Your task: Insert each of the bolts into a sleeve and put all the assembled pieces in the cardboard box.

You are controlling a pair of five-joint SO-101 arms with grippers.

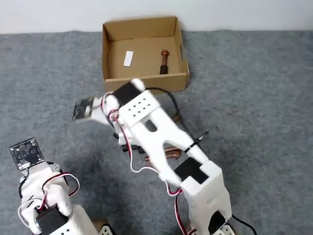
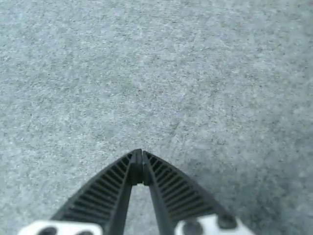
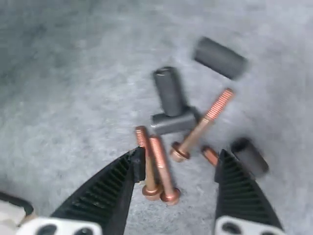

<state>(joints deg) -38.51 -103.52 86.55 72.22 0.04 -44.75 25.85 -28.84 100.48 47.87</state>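
Note:
Several copper bolts lie loose on the grey carpet: a pair side by side (image 3: 159, 169), one slanted (image 3: 200, 125) and one partly hidden (image 3: 210, 155). Several dark sleeves lie around them, among them one at the pile's middle (image 3: 168, 90) and one apart (image 3: 220, 58). My right gripper (image 3: 181, 155) hangs open just over the pile, with its fingers on either side of the bolts and nothing held. The cardboard box (image 1: 110, 49) at the back holds one assembled bolt-and-sleeve piece (image 1: 164, 61). My left gripper (image 2: 142, 160) is shut on nothing over bare carpet.
The right arm (image 1: 146, 127) stretches from the front right across the middle and covers most of the pile; some bolts (image 1: 171, 153) show beside it. The left arm (image 1: 44, 191) sits at the front left. A white label (image 1: 128, 58) lies in the box.

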